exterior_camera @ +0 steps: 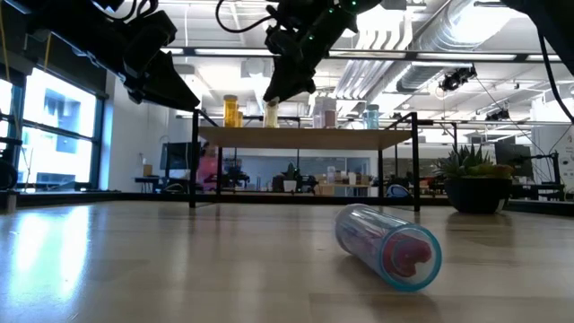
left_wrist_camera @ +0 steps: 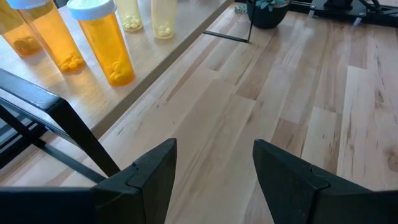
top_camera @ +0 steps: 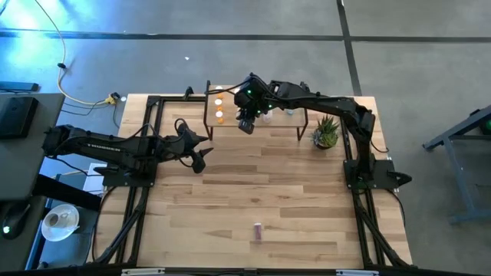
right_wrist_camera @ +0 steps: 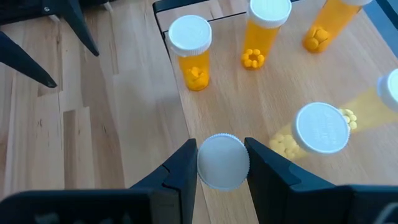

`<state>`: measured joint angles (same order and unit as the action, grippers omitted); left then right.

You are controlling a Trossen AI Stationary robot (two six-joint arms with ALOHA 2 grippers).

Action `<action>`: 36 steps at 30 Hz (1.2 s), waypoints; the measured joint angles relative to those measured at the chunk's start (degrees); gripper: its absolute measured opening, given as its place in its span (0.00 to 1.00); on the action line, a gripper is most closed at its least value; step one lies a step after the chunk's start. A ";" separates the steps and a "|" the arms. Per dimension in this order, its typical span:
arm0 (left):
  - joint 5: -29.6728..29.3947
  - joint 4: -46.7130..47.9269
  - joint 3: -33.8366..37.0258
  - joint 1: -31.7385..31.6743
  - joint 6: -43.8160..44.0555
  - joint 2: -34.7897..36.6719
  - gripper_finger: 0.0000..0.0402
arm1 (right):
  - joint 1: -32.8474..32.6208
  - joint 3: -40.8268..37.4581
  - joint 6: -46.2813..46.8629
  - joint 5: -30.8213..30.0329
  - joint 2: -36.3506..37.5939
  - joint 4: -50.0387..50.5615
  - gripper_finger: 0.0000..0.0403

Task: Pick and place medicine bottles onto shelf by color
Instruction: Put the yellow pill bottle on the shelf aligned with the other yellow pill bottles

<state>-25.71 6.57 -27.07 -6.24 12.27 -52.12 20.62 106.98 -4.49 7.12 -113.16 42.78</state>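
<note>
Medicine bottle with a ribbed white cap (right_wrist_camera: 223,160) sits squarely between the two dark fingers of the right gripper (right_wrist_camera: 221,163), which close narrowly on the cap from both sides, over the front edge of the small shelf with a light wooden top and thin black legs (top_camera: 288,121). Its body colour is hidden under the cap in the right wrist view; the low view shows a pale yellowish bottle (exterior_camera: 271,113) standing on the shelf directly under that gripper. On the shelf to its left stand three orange white-capped bottles (right_wrist_camera: 191,51) in a row, and just beside it two pale yellow bottles with white caps (right_wrist_camera: 321,127). The low view shows purple and pale bluish bottles (exterior_camera: 326,112) further along the shelf top. Well in front of the shelf, on the wooden plank table (top_camera: 307,192), a clear bottle with a pink inside (exterior_camera: 388,246) lies on its side; the high view gives it as a small purple bottle. The left gripper (left_wrist_camera: 214,171) hangs over bare table beside the shelf's corner leg, fingers spread wide and holding nothing. A green potted plant (top_camera: 326,132) stands at the shelf's far end
</note>
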 joint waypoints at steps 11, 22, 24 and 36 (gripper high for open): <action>0.02 0.00 0.00 0.01 0.09 0.00 0.50 | 0.02 -0.08 0.54 -0.16 0.00 -0.80 0.30; 0.04 0.00 0.00 0.00 0.11 0.00 0.50 | 0.02 -0.17 0.41 -2.67 -0.11 -1.65 0.35; 0.04 0.00 0.00 0.00 0.11 0.00 0.50 | 0.02 -0.17 0.41 -2.82 -0.11 -1.70 0.35; 0.07 0.02 0.00 0.00 0.07 0.00 0.50 | 0.02 0.15 0.39 -2.83 0.53 -0.80 0.35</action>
<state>-25.65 6.59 -27.07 -6.24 12.34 -52.12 20.64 107.13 -4.10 4.29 -112.63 41.98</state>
